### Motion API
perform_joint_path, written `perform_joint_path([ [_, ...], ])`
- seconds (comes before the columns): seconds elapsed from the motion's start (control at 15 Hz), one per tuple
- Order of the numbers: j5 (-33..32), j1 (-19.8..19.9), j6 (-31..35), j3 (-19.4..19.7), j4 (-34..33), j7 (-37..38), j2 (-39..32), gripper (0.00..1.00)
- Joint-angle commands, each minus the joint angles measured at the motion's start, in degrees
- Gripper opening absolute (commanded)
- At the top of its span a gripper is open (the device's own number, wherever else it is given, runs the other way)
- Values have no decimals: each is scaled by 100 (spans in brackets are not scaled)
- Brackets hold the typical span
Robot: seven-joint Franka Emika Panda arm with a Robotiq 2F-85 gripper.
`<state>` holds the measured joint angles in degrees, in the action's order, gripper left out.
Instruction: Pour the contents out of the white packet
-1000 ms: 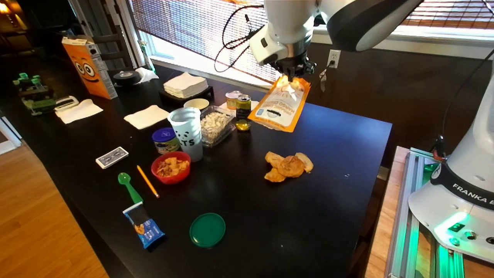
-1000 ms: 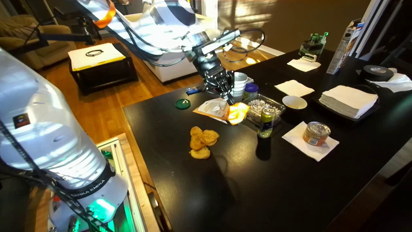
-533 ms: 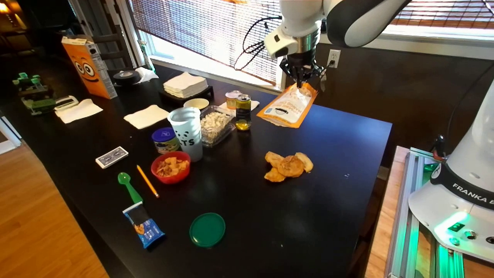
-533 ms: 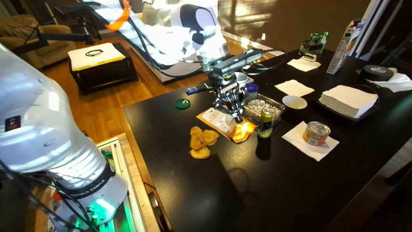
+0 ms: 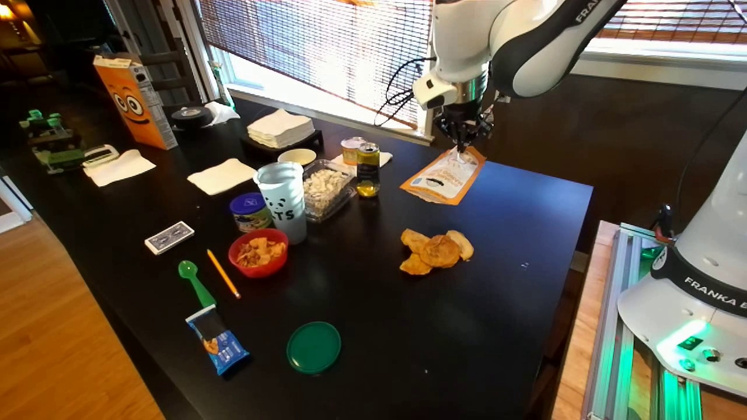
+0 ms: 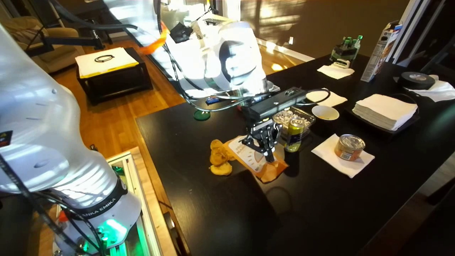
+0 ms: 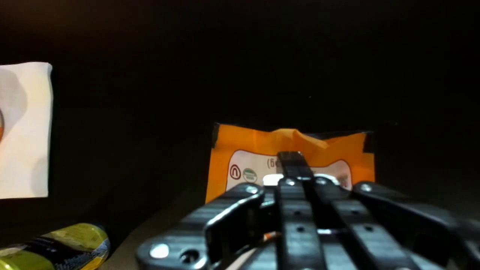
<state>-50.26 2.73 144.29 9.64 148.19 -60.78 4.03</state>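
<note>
The packet is orange with a white label and shows in both exterior views (image 5: 446, 178) (image 6: 245, 151). It tilts low over the dark table (image 5: 373, 326), or rests on it; I cannot tell which. My gripper (image 5: 461, 147) is shut on its crumpled end, as an exterior view (image 6: 271, 159) also shows. In the wrist view the closed fingers (image 7: 296, 161) lie across the packet (image 7: 236, 140). Several golden dried fruit pieces (image 5: 440, 252) lie in a loose pile on the table beside the packet; in an exterior view (image 6: 219, 158) the packet partly covers them. The packet's inside is hidden.
A yellow-green can (image 5: 367, 169) stands close to the packet, beside a clear tub of white pieces (image 5: 324, 186). A white cup (image 5: 283, 201), a red bowl (image 5: 258, 254) and a green lid (image 5: 314, 347) are farther off. A tin (image 6: 349, 147) sits on a napkin (image 6: 325, 156).
My gripper has come down with the packet, moving away from the cup and past the can, still holding it. The fruit pile has not moved.
</note>
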Motion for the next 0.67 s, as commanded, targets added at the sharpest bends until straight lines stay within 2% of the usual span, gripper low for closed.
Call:
perform_joint_path([
  [0.0,-129,243,292,-26,-165,22,-460,11],
  [0.07,-101,262,163,-56,-209,64,-524,28],
  [0.4,-60,224,-276,-184,-229,370,-325,62],
  [0.6,249,71,-955,-415,-171,414,15,82],
])
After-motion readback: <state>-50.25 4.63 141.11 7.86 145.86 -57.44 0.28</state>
